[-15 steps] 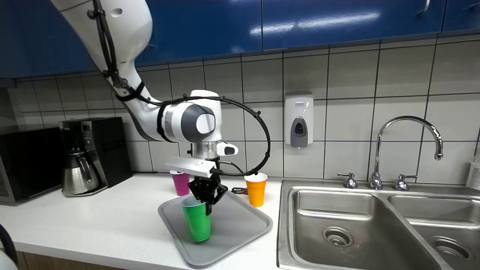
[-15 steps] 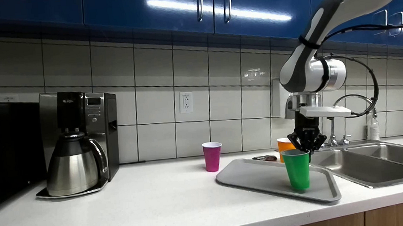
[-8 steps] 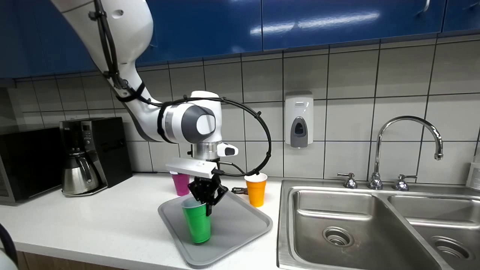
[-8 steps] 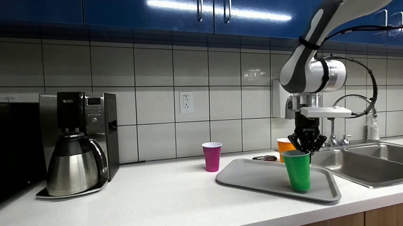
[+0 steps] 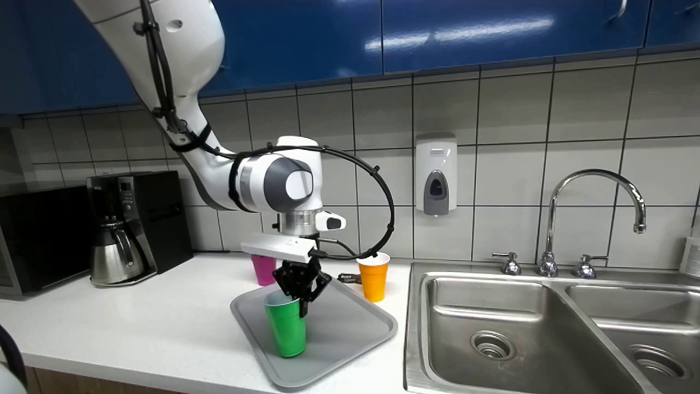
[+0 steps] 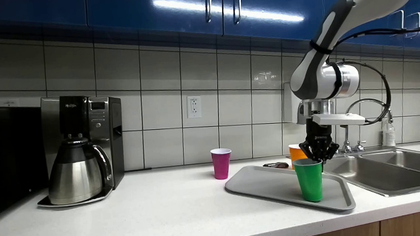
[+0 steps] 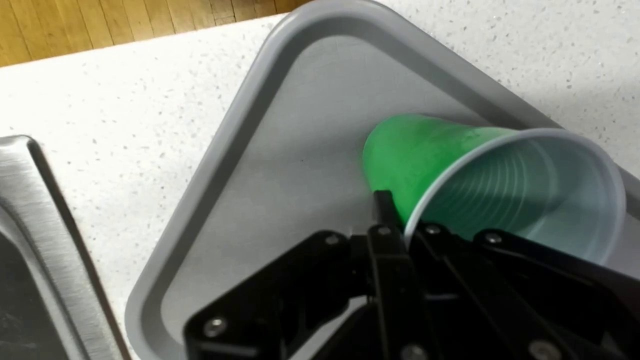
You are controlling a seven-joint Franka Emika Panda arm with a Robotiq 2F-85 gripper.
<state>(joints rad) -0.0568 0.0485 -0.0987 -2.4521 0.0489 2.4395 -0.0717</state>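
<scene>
My gripper (image 5: pixel 302 304) is shut on the rim of a green cup (image 5: pixel 288 329), with one finger outside the wall and the other inside. The wrist view shows the gripper (image 7: pixel 397 225) pinching the white rim of the green cup (image 7: pixel 410 155). In both exterior views the cup is nearly upright, slightly tilted, over the near part of a grey tray (image 6: pixel 264 183). Its base is at or just above the tray; I cannot tell if it touches. The inside finger's tip is hidden by the cup.
A magenta cup (image 6: pixel 221 164) and an orange cup (image 5: pixel 373 282) stand behind the tray. A small dark object (image 6: pixel 275 165) lies near the orange cup. A metal sink (image 5: pixel 492 317) with a faucet (image 5: pixel 552 219) is beside the tray. A coffee maker (image 6: pixel 78 162) stands further along.
My gripper and the green cup have moved down slightly towards the tray. The grip on the rim stays the same. The other cups and the tray have not moved.
</scene>
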